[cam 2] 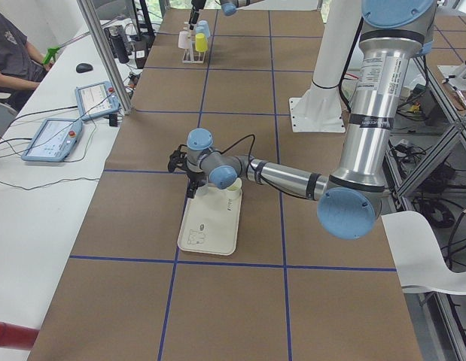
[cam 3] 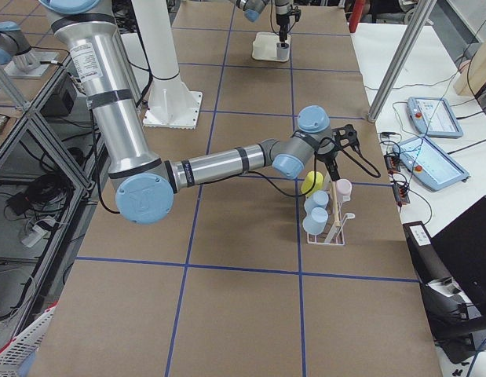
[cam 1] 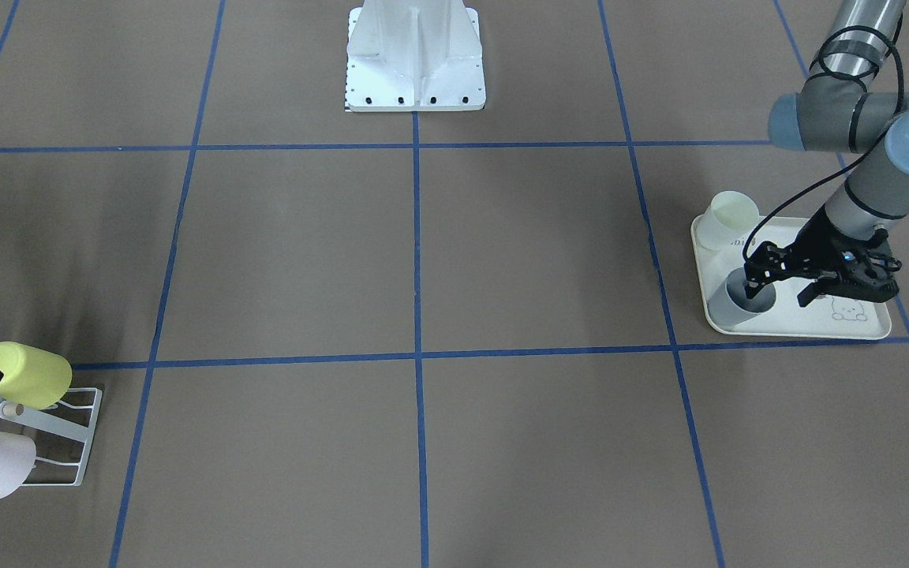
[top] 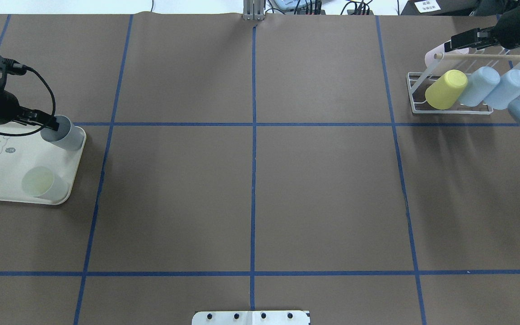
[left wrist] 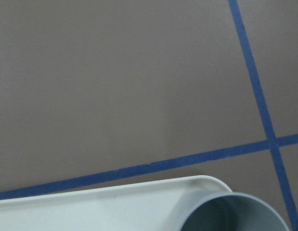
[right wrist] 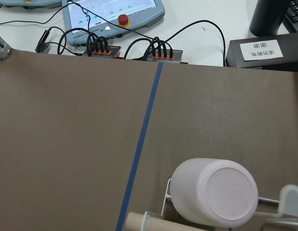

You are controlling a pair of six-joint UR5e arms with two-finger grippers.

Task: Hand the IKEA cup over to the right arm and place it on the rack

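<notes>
My left end effector (cam 1: 774, 293) is open at the rim of a plain grey cup (cam 1: 738, 309), which stands upright on a cream tray (cam 1: 817, 327) at the tabletop's left end. I judge the pickup is beginning, and closing on the wall comes next. My right end effector (top: 461, 40) waits by the rack (top: 415, 97) at the right end. I cannot tell its state.

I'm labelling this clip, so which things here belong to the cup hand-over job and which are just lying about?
In the job: grey cup, left tool at its rim, right tool, rack.
Lying about: bear-print tray, pale yellow cup on it, racked yellow cup, pink cup, two blue cups, white robot base.
</notes>
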